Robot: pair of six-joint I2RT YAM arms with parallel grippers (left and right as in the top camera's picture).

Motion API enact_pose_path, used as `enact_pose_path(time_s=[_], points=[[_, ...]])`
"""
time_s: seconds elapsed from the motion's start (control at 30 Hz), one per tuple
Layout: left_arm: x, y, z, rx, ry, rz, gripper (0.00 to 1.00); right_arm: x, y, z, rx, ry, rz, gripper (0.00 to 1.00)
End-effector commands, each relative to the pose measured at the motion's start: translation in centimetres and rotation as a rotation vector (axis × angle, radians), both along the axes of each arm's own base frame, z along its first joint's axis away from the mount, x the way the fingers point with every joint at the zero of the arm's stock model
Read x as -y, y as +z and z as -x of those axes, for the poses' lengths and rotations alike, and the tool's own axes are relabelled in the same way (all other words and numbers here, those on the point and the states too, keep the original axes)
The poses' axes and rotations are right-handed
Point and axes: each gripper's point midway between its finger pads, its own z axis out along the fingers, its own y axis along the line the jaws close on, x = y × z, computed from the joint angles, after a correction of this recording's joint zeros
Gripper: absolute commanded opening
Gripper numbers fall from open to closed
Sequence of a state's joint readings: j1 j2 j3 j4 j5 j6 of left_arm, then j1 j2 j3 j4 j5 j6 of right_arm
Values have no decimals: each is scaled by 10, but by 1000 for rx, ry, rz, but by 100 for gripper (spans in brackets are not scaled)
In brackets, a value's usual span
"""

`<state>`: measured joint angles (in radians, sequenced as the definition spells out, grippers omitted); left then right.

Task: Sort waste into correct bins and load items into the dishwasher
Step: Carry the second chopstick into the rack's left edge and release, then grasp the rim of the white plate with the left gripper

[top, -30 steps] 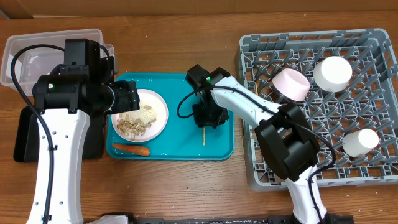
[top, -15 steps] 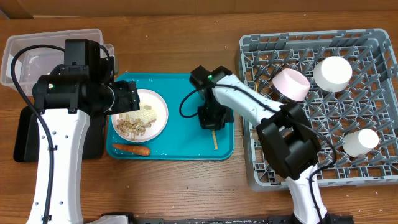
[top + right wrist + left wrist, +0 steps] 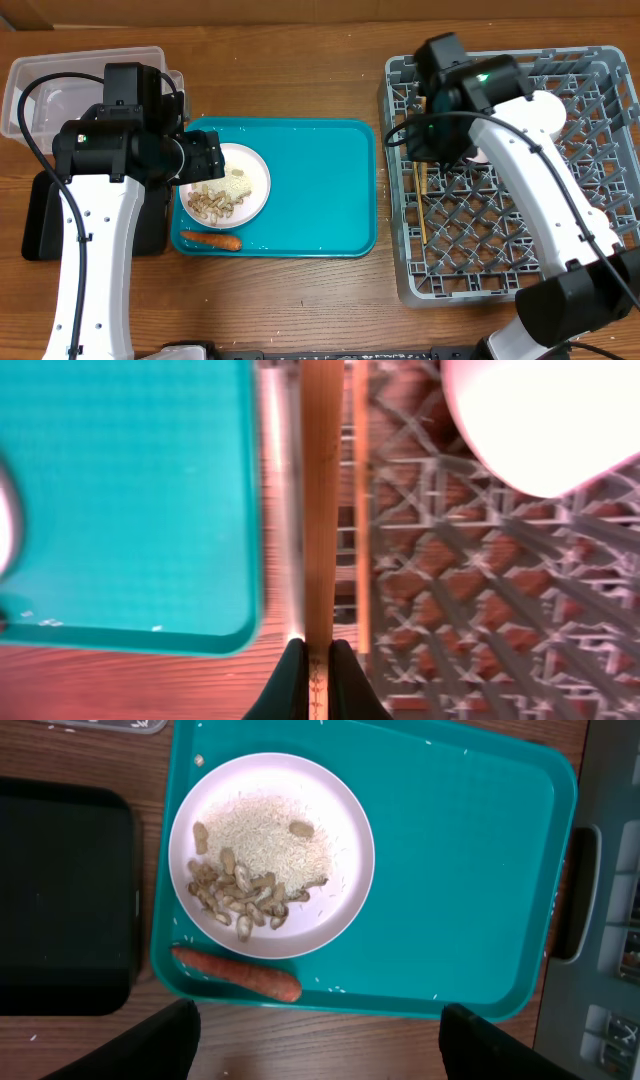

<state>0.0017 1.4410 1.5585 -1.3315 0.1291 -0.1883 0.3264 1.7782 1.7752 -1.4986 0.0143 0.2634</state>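
My right gripper (image 3: 318, 660) is shut on a wooden chopstick (image 3: 322, 510), held lengthwise over the left edge of the grey dish rack (image 3: 480, 590). A second thin stick (image 3: 360, 480) lies just to its right in the rack. From overhead the right gripper (image 3: 432, 160) is above the rack's (image 3: 600, 270) left columns, and a chopstick (image 3: 420, 210) shows below it. A pink bowl (image 3: 540, 420) sits in the rack. My left gripper (image 3: 320, 1050) hangs open over the plate (image 3: 330, 810) of peanuts (image 3: 240, 895) and rice (image 3: 265, 835). The carrot (image 3: 235, 972) lies beside the plate.
The plate and carrot rest on the teal tray (image 3: 320, 200) at the centre. The clear tub (image 3: 60, 85) stands at the back left, with the black tray (image 3: 40, 215) in front of it, partly under my left arm. The right arm hides much of the rack.
My right gripper closed on the chopstick on the teal tray, lifted it and carried it right to the rack's left edge. The left arm has not moved.
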Motion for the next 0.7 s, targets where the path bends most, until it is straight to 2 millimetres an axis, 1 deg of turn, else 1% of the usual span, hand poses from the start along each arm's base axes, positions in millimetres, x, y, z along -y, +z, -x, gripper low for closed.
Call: enact_pose_path(time_s=[0.0,0.1,0.2,0.27,0.37,0.4,0.43,0.47,0.5,0.53,0.67], points=[[-2,5,-2,15,5,-5,79,11,-33,10,-99,61,57,4],[-2,5,-2,14,4,-5,78,15,-55,21,-150,65,72,4],[-2,5,-2,14,5,-5,78,14,-74,30,-185,72,71,4],[-2,5,-2,14,7,-4,78,13,-83,33,-197,76,67,7],[-2,5,-2,14,8,-4,80,11,-87,33,-197,85,54,17],[-2,5,-2,14,8,-4,82,10,-87,32,-192,93,50,18],[-2,5,-2,14,8,-4,82,10,-87,32,-189,97,50,19],[-2,5,-2,14,8,-4,82,10,-87,32,-189,102,50,22],[-2,5,-2,14,8,-4,82,10,-87,32,-189,107,50,28],[-2,5,-2,14,7,-4,82,10,-87,32,-190,109,51,30],[-2,5,-2,14,7,-4,82,11,-85,32,-187,105,50,31]])
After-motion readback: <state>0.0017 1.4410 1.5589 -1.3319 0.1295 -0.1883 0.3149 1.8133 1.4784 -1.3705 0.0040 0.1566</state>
